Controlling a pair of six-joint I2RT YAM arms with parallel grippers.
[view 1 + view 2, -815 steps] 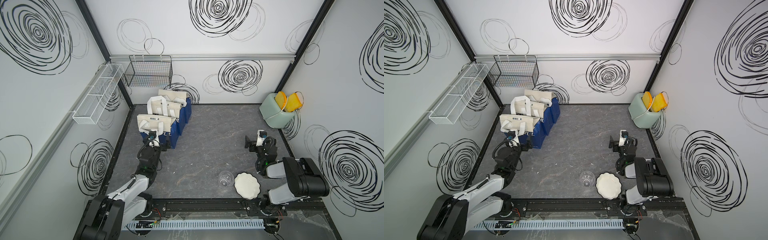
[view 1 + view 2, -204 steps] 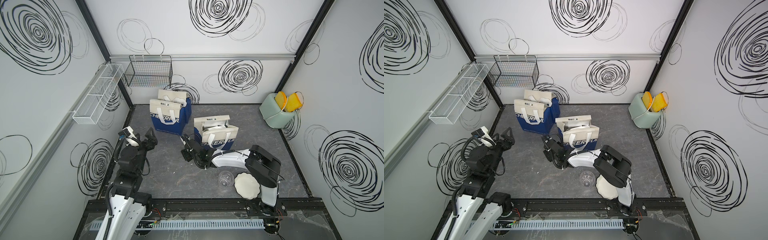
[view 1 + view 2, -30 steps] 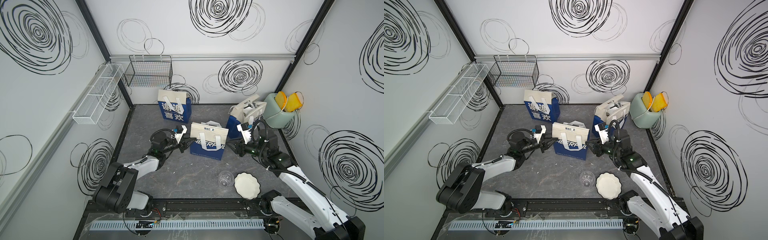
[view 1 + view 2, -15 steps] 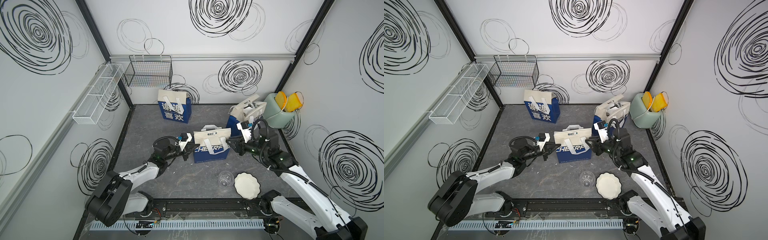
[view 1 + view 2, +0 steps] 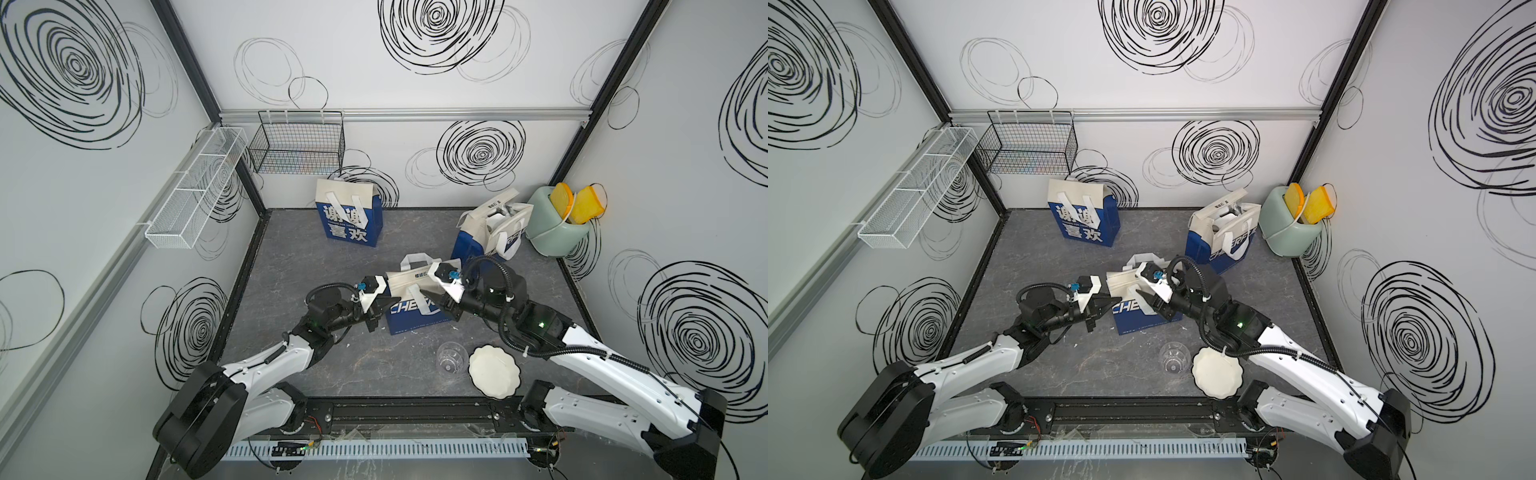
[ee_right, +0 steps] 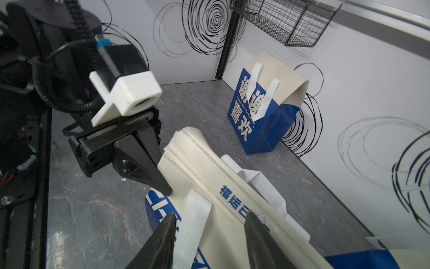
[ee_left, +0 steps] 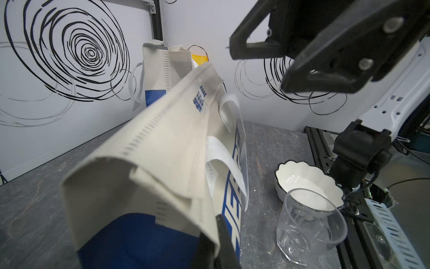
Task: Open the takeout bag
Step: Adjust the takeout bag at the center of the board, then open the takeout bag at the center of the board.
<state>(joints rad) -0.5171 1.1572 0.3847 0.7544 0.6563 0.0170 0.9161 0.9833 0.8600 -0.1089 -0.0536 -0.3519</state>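
The takeout bag (image 5: 417, 316) (image 5: 1142, 318), blue below and cream above with white strap handles, stands mid-table with its top pressed flat. My left gripper (image 5: 392, 300) (image 5: 1115, 300) is shut on the cream top edge at the bag's left corner; in the left wrist view the left gripper (image 7: 217, 224) pinches that flap of the bag (image 7: 162, 151). My right gripper (image 5: 432, 297) (image 6: 209, 217) is open, its jaws by a white handle in front of the middle of the bag (image 6: 232, 205). The left gripper (image 6: 162, 184) also shows in the right wrist view.
A second blue bag (image 5: 348, 220) stands at the back wall, and a third bag (image 5: 486, 241) stands open at the right beside a green bin (image 5: 557, 232). A clear cup (image 5: 450, 359) and a white scalloped dish (image 5: 494, 372) sit near the front edge. Wire baskets (image 5: 297, 143) hang on the walls.
My left gripper has shut on the bag's top edge. The bag has shifted a little toward the front. My right gripper's jaws have moved in front of the bag's middle.
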